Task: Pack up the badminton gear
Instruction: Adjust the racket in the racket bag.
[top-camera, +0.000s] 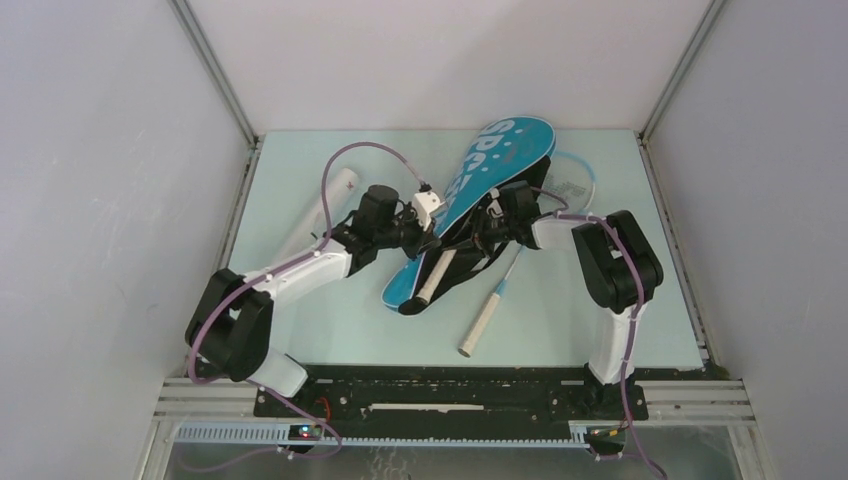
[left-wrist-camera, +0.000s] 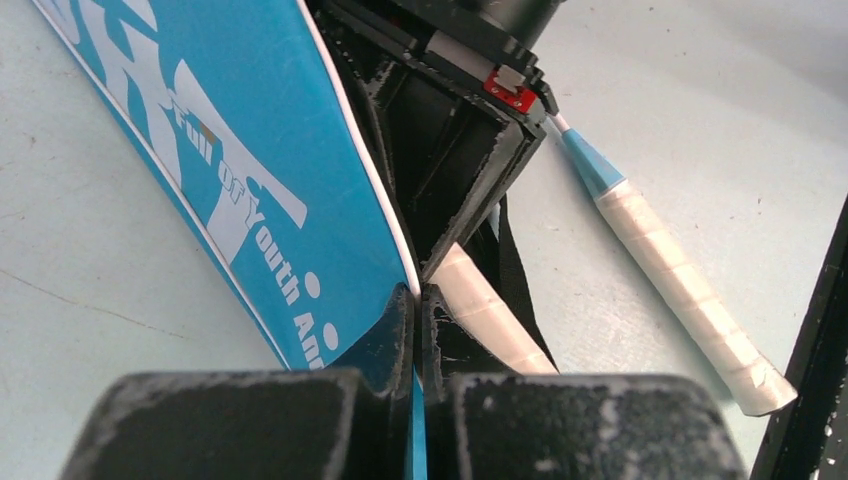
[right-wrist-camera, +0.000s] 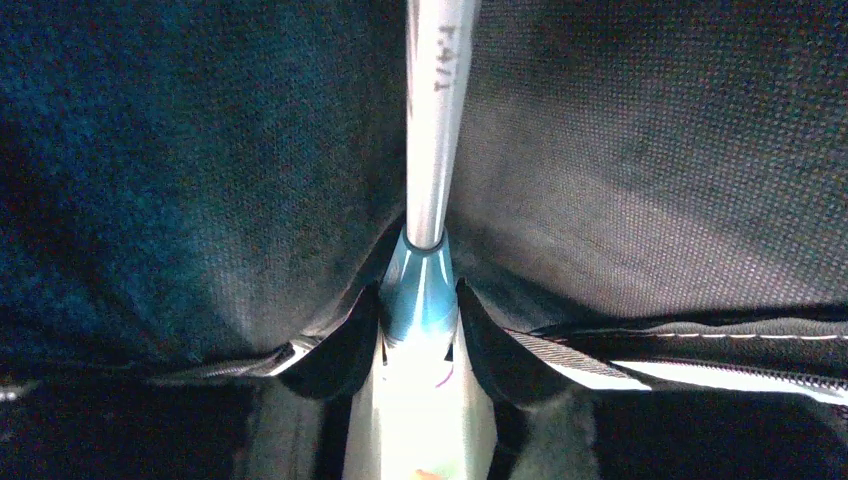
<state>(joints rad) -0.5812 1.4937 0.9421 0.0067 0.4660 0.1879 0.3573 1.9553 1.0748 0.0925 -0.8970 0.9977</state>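
Observation:
The blue "SPORT" racket bag (top-camera: 500, 165) lies slanted across the table's middle. My left gripper (left-wrist-camera: 418, 295) is shut on the thin edge of its blue flap (left-wrist-camera: 230, 170) and holds the mouth up. One racket is partly inside, its white handle (top-camera: 437, 275) sticking out of the mouth. My right gripper (right-wrist-camera: 420, 305) reaches into the bag. Its fingers stand slightly apart on either side of that racket's light-blue cone (right-wrist-camera: 420, 275), below the silver shaft (right-wrist-camera: 435, 120). A second racket (top-camera: 485, 320) lies outside, to the right of the bag, its head (top-camera: 572, 180) partly under the bag. The long white tube (top-camera: 320, 215) lies at the left.
The bag's black strap (left-wrist-camera: 515, 270) trails beside the inserted handle. Walls enclose the table on the left, right and back. A black frame edge (left-wrist-camera: 810, 360) stands at the right of the left wrist view.

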